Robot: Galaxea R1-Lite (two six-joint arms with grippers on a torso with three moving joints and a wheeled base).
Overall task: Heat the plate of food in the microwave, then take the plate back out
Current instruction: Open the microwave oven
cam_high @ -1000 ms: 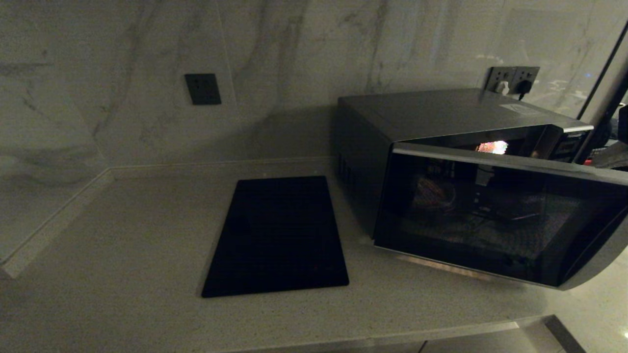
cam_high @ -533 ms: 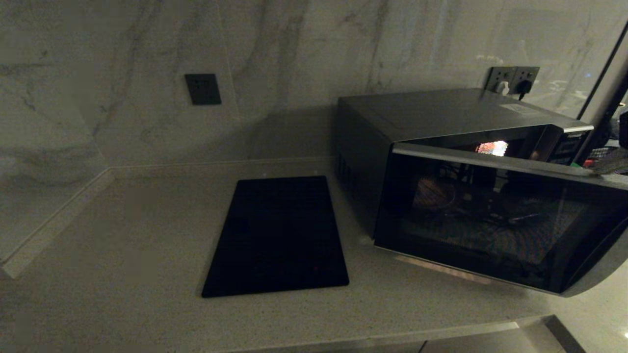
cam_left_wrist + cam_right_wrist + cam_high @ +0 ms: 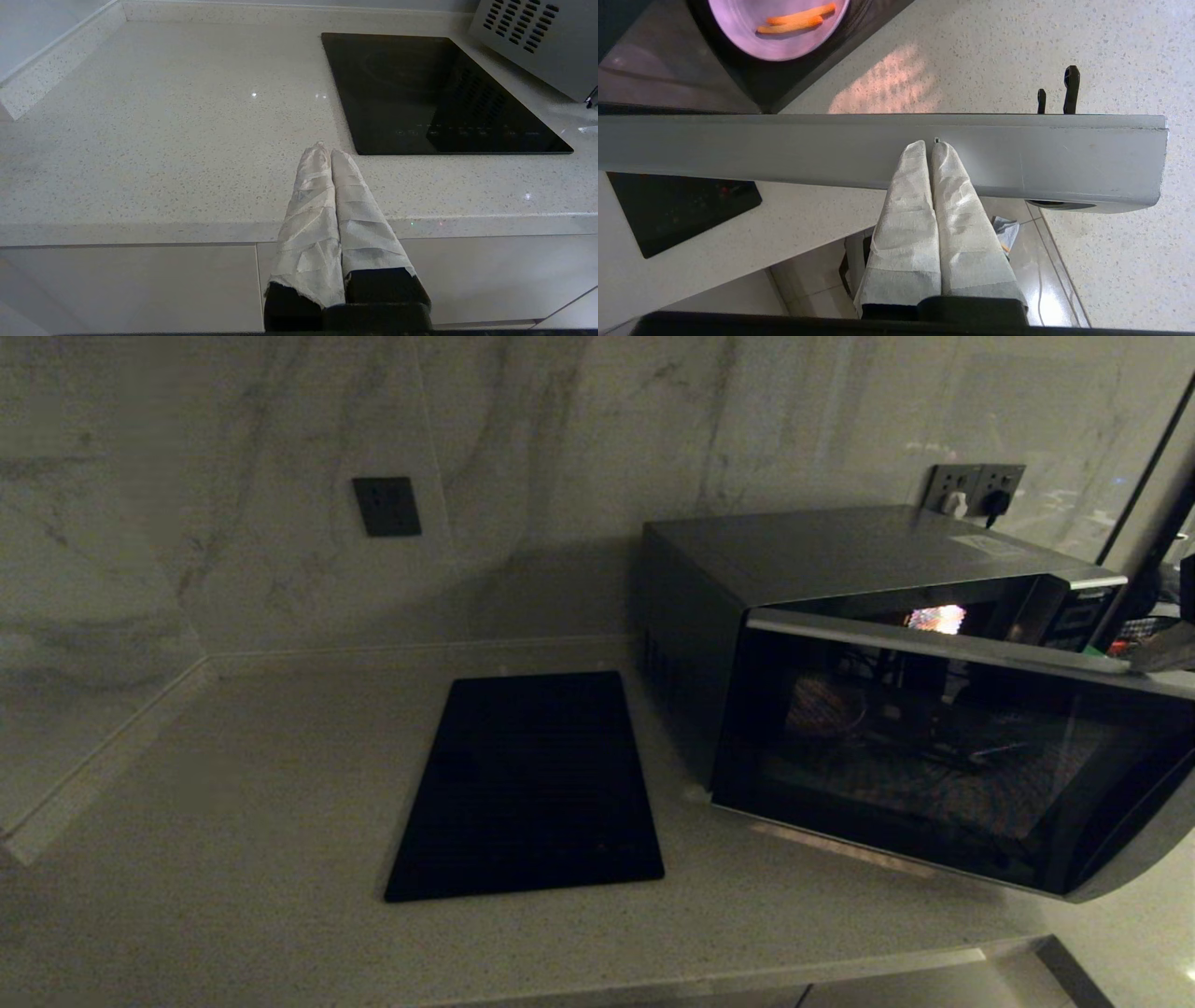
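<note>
The microwave (image 3: 840,551) stands at the right of the counter, its dark glass door (image 3: 934,756) swung partly out toward me. Inside, on the turntable, lies the lavender plate of food (image 3: 777,28) with two orange sticks; the head view does not show it. My right gripper (image 3: 930,147) is shut and holds nothing. Its cloth-wrapped tips rest against the top edge of the door (image 3: 784,144) near the free end, and in the head view the gripper (image 3: 1158,649) shows at the far right. My left gripper (image 3: 326,150) is shut and empty, parked over the counter's front edge.
A flat black glass cooktop lies on the counter left of the microwave. The marble wall carries a dark socket (image 3: 386,505) and a plugged outlet (image 3: 976,485) behind the oven. The counter's front edge (image 3: 140,228) drops to cabinet fronts.
The free end of the door has swung slightly further out toward me, and my right gripper has shifted a little with it. The left arm has not moved.
</note>
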